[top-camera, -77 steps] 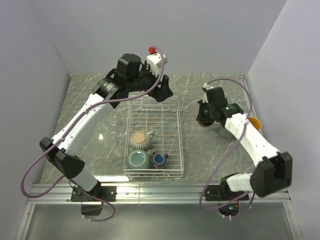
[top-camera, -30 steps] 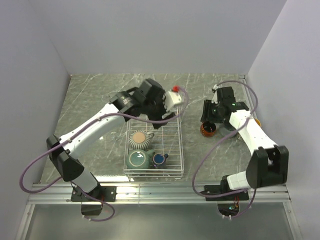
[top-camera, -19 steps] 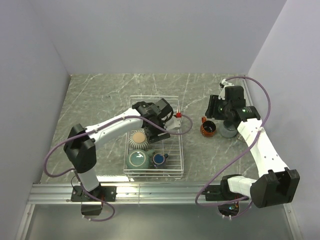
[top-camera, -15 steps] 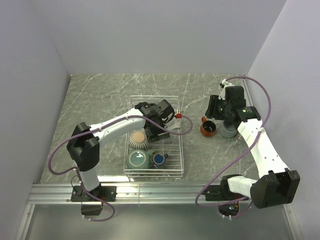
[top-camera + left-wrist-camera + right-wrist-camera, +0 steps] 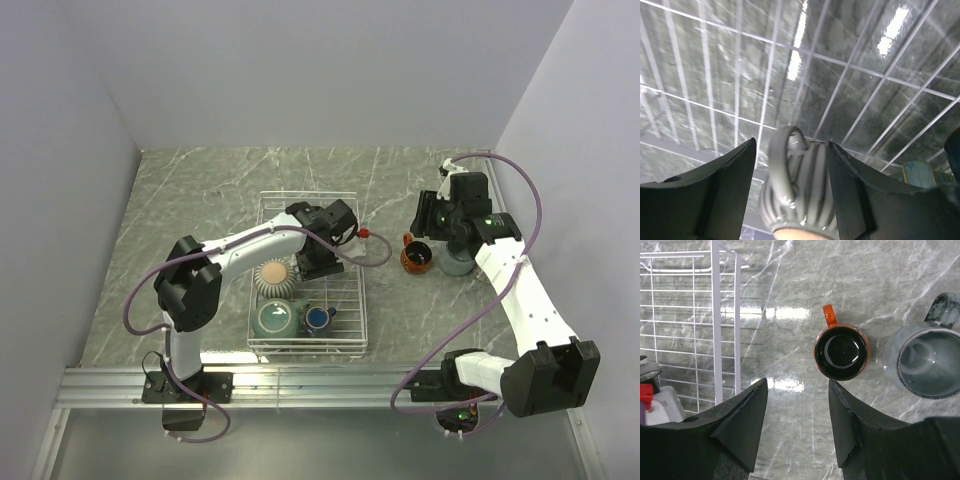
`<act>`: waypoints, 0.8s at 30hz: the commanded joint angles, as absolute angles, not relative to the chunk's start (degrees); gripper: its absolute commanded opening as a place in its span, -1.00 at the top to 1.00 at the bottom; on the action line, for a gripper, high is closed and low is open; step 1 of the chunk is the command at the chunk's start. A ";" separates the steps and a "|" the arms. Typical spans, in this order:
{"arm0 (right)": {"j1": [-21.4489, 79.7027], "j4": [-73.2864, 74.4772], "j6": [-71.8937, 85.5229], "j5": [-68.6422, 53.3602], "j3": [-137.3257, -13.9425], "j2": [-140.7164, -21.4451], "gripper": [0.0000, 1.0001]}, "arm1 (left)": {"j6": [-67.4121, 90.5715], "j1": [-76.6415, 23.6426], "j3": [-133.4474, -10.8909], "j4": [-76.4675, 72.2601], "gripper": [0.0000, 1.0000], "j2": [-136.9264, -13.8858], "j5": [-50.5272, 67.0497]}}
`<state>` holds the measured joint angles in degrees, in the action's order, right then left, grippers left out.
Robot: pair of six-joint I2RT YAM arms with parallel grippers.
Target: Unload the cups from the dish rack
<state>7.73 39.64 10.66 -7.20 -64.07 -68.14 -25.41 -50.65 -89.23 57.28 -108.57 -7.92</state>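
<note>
The left pincer (image 5: 791, 143) is spread wide inside the rectangular white wire-grid dish rack (image 5: 361, 290). Its dark fingers (image 5: 715, 195) flank the ribbed beige ceramic cup (image 5: 797, 192), whose loop handle rises between the tips. A sliver of gap shows at the left finger, but I cannot tell whether the right one touches. The frame edge cuts off the cup's lower part. Behind this pincer, toward the arm bases, a grey-teal glazed mug (image 5: 273, 318) and a small dark-blue cup (image 5: 319, 318) sit side by side in the rack.

The right pincer (image 5: 798, 381) is also spread and grips nothing. Just ahead of its tips, on the grey marbled table (image 5: 790, 270), stands the red-brown mug with a black inside (image 5: 841, 351). It is upright, its handle pointing away from the pincer. To the right of it, and apart from it, is a grey speckled mug (image 5: 920, 365), cropped by the frame edge.
</note>
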 commanded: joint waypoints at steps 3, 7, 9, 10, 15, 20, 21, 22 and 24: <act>7.47 38.32 9.67 -8.09 -63.81 -66.80 -0.18 | -26.28 -50.36 -95.27 61.00 -0.11 -109.51 -7.91; 7.56 38.14 9.23 -7.82 -63.46 -66.62 -0.18 | -26.45 -49.92 -96.33 64.07 0.00 -109.95 -6.51; 7.56 37.97 9.23 -7.82 -63.37 -66.71 -0.18 | -26.72 -49.92 -96.33 64.95 -0.08 -109.69 -6.15; 7.56 37.88 9.40 -8.00 -63.28 -66.62 -0.18 | -26.89 -49.92 -96.15 65.04 -0.10 -109.60 -6.15; 7.47 37.88 9.23 -8.17 -63.19 -66.80 -0.18 | -28.12 -49.40 -94.84 65.13 -0.16 -109.77 -7.82; 7.56 37.79 9.14 -8.00 -62.75 -66.36 -0.18 | -27.51 -48.16 -94.92 65.65 0.12 -111.00 -6.68; 7.56 37.88 9.14 -8.09 -62.75 -66.36 -0.18 | -27.60 -48.16 -94.92 65.92 0.18 -111.01 -6.33; 7.56 37.88 9.14 -8.09 -62.84 -66.27 -0.18 | -27.51 -48.16 -95.53 66.18 0.33 -111.01 -5.37; 7.65 37.79 9.14 -7.91 -62.84 -66.01 -0.18 | -27.51 -48.16 -96.59 67.49 0.48 -111.18 -3.61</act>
